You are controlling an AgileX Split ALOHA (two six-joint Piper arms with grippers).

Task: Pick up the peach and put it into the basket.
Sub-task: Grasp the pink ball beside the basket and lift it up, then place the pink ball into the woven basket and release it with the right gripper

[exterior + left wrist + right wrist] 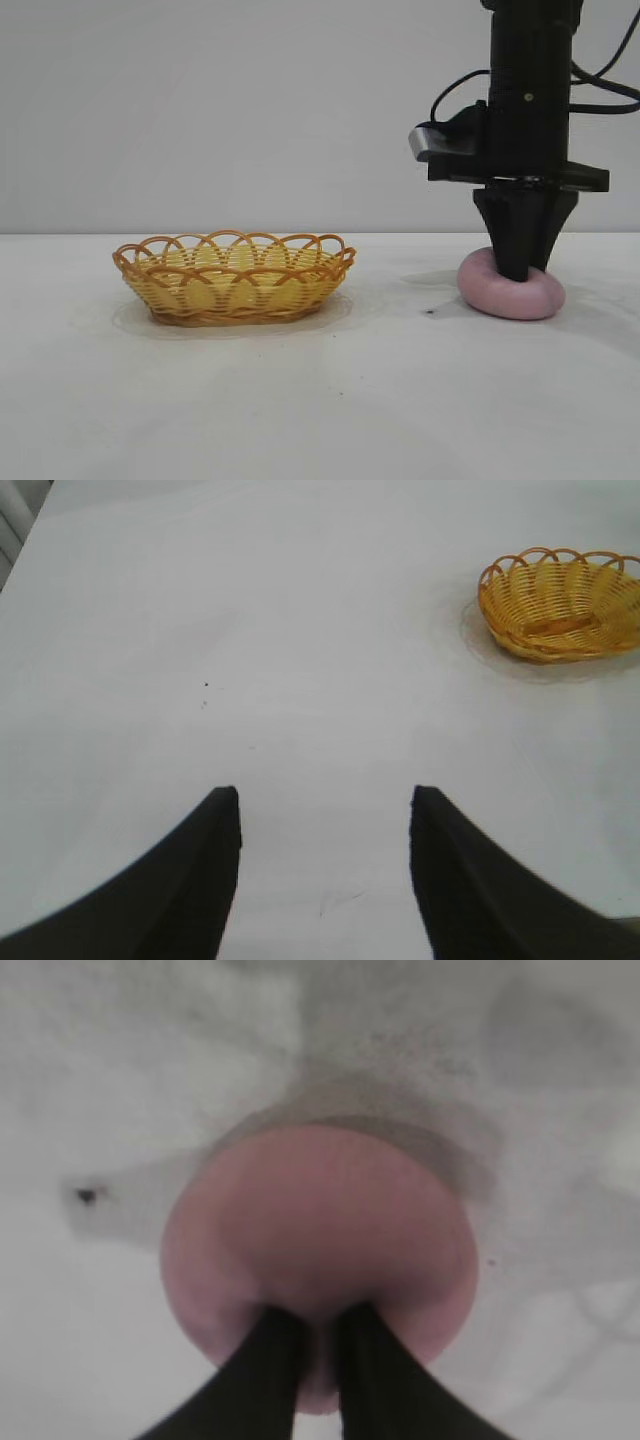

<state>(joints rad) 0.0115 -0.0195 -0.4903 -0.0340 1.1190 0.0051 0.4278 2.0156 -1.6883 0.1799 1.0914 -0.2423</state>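
The peach [520,300] is a dull pink, squashed lump lying on the white table at the right. My right gripper [518,268] comes straight down onto it. In the right wrist view the two black fingers stand close together and pinch a fold of the peach [320,1210] between them, so the right gripper [318,1312] is shut on it. The peach still rests on the table. The wicker basket [235,278] stands empty at the left, well apart from the peach. My left gripper [324,792] is open and empty over bare table, with the basket [560,605] far off.
The white table [400,400] runs wide between basket and peach. A small dark speck [429,311] lies just left of the peach. The left arm is outside the exterior view.
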